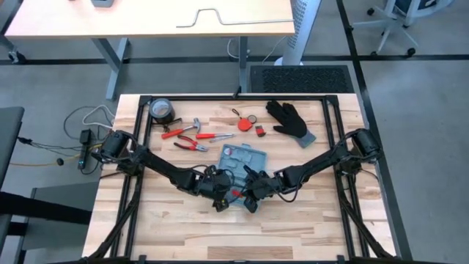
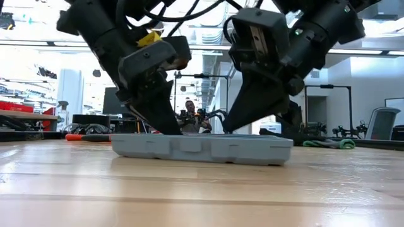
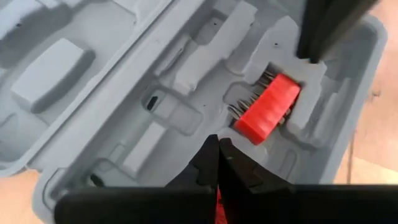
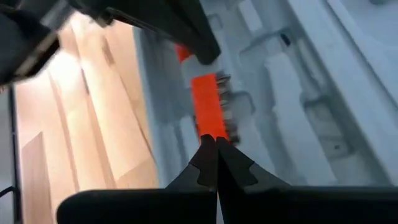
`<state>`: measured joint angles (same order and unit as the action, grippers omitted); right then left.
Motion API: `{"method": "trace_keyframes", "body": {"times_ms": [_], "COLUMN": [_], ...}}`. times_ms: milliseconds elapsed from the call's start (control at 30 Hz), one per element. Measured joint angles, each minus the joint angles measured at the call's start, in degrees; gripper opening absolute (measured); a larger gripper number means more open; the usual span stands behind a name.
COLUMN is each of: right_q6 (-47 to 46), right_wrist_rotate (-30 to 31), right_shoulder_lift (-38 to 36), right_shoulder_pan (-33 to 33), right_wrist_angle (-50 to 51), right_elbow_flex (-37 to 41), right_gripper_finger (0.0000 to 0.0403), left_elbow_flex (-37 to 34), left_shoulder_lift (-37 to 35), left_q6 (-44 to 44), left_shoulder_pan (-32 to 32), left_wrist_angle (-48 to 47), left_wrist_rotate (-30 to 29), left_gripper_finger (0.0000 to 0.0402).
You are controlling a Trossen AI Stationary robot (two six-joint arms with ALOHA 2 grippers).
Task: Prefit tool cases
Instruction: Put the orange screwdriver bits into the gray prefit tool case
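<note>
A wooden surface point(image 1: 183, 227) seen from above, with two dark robot arms reaching in from either side and meeting near its middle. An open blue-grey case point(image 1: 240, 163) lies flat there, its moulded grey recesses facing up.

The left hand point(image 1: 222, 193) hangs over the near end of the case, fingers pressed together with no gap. In its wrist view the closed fingertips point down into the tray, close to a red bit holder point(image 3: 266, 109) seated in one recess, metal bits showing along its edge.

The right hand point(image 1: 249, 196) is just beside the left one, over the same end of the case. Its fingers are also together, tips meeting at the end of the red holder; whether they touch it cannot be told.

From the low view, both hands point(image 2: 165, 120) come down at a slant onto the case point(image 2: 202, 149), which sits level on the wood.

Farther back on the surface lie a dark tape roll point(image 1: 161, 111), red-handled pliers point(image 1: 189, 144), more red-handled tools point(image 1: 183, 130), small red pieces point(image 1: 246, 120) and a black glove point(image 1: 290, 121), all well apart from the case.
</note>
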<state>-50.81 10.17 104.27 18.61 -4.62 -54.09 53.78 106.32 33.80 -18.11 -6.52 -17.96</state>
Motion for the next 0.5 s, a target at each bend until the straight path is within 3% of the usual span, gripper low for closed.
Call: {"method": "trace_keyframes", "body": {"times_ms": [167, 333, 500], "right_q6": [1.67, 2.22, 2.22], "right_wrist_rotate": [0.01, 0.1, 0.1], "right_shoulder_lift": [-0.04, -0.07, 0.0], "right_shoulder_pan": [-0.12, -0.35, -0.33], "right_wrist_angle": [1.73, 3.64, 4.56], "right_elbow_flex": [-2.46, -3.82, -3.82], "right_gripper_finger": [0.0001, 0.0001, 0.0001], "left_elbow_flex": [-0.13, -0.33, -0.37], "left_shoulder_lift": [0.17, 0.23, 0.39], "left_q6": [3.69, 5.44, 1.8], "left_shoulder_pan": [-2.07, -3.11, -3.93], "left_wrist_angle": [-0.41, 0.99, 5.35], "left_wrist_rotate": [-4.83, -4.99, -2.74], "left_gripper_finger": [0.0, 0.0, 0.0]}}
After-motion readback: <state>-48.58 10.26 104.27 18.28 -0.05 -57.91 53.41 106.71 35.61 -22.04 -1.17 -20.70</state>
